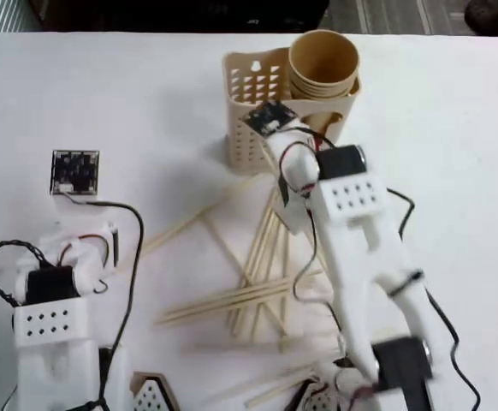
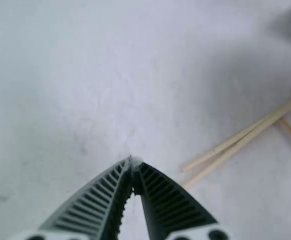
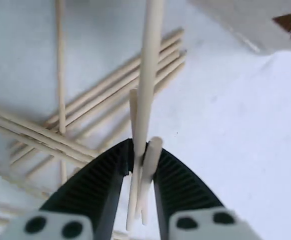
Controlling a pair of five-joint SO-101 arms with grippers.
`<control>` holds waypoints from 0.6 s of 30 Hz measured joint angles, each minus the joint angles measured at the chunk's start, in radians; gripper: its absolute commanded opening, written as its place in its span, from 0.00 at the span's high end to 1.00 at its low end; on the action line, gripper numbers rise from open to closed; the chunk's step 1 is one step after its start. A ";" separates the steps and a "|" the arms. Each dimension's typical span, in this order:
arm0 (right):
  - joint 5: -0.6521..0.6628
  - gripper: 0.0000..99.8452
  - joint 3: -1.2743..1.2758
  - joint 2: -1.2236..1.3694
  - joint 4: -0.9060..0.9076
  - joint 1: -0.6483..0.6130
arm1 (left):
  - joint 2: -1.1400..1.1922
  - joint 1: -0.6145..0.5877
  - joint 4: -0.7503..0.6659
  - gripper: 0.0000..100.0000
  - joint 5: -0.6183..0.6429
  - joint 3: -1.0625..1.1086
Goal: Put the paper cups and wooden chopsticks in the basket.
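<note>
Your left arm [image 1: 52,317] well left of the basket [image 1: 251,94], jaws closed on nothing, loose chopsticks [image 1: 262,274] strewn on the worktop [image 1: 454,154] before the basket, your right arm [image 1: 352,205] just before it, jaws clamped on a few chopsticks [image 3: 149,75], paper cups [image 1: 323,62] stacked inside the basket.

No readable text or labels.
</note>
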 measured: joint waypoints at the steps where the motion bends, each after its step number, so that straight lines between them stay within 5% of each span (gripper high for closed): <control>1: 0.000 0.98 0.000 -0.035 0.000 -0.008 | 0.000 0.000 0.000 0.98 0.000 0.000; 12: -0.009 0.98 -0.164 -0.155 -0.084 -0.034 | 0.000 0.000 0.000 0.98 0.000 0.000; 18: -0.130 0.98 -0.339 -0.155 -0.120 -0.034 | 0.000 0.000 0.000 0.98 0.000 0.000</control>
